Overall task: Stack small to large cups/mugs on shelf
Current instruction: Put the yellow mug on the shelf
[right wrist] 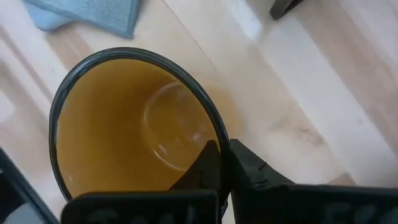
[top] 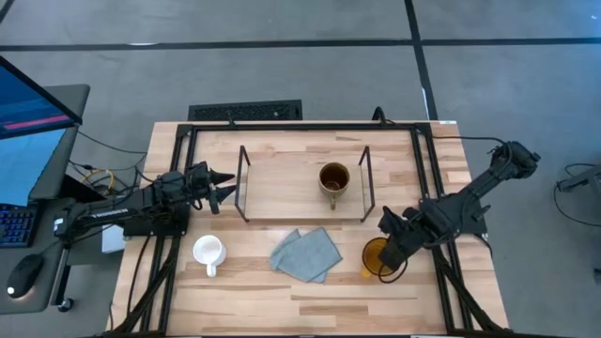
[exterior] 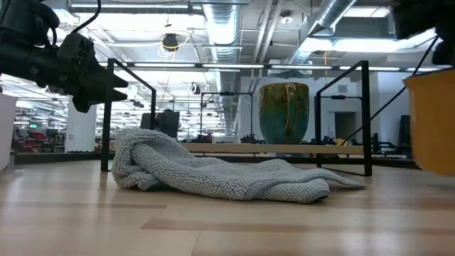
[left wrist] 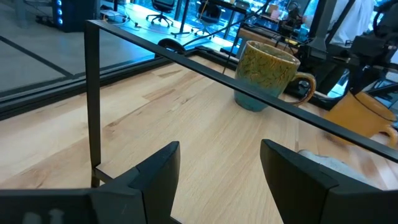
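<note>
Right tool (right wrist: 222, 163) is clamped on the rim of the yellow-amber mug (top: 377, 257), which is held just above the counter (top: 244, 300) beside the grey-blue cloth (top: 306, 253). Glazed ceramic is judged stiff, slippery and breakable, so a firm rim pinch is needed. Left tool (top: 222, 187) is held half open by the shelf (top: 282, 183).

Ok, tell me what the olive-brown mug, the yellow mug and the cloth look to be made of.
Olive-brown mug: probably glazed ceramic; speckled, glossy surface with a blue-green base.
Yellow mug: likely glazed ceramic too; smooth amber inside catching a soft highlight, dark rim.
Cloth: soft woven fabric, terry-like; nubby grey-blue texture and limp folds.
</note>
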`<state>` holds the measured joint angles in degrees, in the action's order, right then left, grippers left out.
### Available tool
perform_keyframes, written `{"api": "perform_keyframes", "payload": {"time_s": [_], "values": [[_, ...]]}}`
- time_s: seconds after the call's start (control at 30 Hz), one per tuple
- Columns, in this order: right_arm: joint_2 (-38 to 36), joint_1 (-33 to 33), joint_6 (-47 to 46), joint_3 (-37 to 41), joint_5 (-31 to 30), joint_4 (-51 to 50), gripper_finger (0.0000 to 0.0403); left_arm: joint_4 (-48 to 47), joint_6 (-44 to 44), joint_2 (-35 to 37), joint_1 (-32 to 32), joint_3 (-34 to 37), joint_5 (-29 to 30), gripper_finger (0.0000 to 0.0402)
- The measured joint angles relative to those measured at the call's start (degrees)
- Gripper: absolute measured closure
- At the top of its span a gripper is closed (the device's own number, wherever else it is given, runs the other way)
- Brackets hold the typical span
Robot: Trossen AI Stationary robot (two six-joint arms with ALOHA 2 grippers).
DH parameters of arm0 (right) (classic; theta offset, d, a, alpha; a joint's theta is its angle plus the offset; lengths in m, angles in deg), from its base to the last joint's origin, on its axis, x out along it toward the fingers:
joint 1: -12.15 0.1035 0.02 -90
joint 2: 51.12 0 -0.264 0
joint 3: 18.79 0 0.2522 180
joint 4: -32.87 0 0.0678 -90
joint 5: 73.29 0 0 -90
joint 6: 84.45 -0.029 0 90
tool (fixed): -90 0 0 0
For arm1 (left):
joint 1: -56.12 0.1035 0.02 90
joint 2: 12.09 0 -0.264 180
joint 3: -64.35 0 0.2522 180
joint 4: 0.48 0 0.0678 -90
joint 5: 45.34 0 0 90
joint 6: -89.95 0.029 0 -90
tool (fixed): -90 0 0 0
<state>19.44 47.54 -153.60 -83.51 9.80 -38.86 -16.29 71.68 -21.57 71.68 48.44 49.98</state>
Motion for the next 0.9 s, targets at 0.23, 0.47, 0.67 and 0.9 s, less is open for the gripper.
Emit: {"api": "perform_keyframes", "payload": {"time_s": [0.23, 0.47, 0.67, 0.9], "values": [[-0.02, -4.26, 7.08, -2.27, 1.08, -0.10, 0.0381, 0.01, 0.00, 0.00, 0.00, 0.02, 0.00, 0.0187], [-0.08, -8.25, 16.20, -8.10, 1.12, -0.47, 0.0382, 0.01, -0.87, 0.00, 0.00, 0.02, 0.00, 0.0187], [-0.08, -12.43, 23.56, -14.90, 1.50, -0.94, 0.0382, 0.01, -0.87, 0.00, 0.01, 0.02, 0.00, 0.0187], [0.03, -19.80, 34.09, -22.57, 1.44, -1.58, 0.0382, 0.00, -1.07, 0.00, 0.00, 0.04, -0.04, 0.0187]]}}
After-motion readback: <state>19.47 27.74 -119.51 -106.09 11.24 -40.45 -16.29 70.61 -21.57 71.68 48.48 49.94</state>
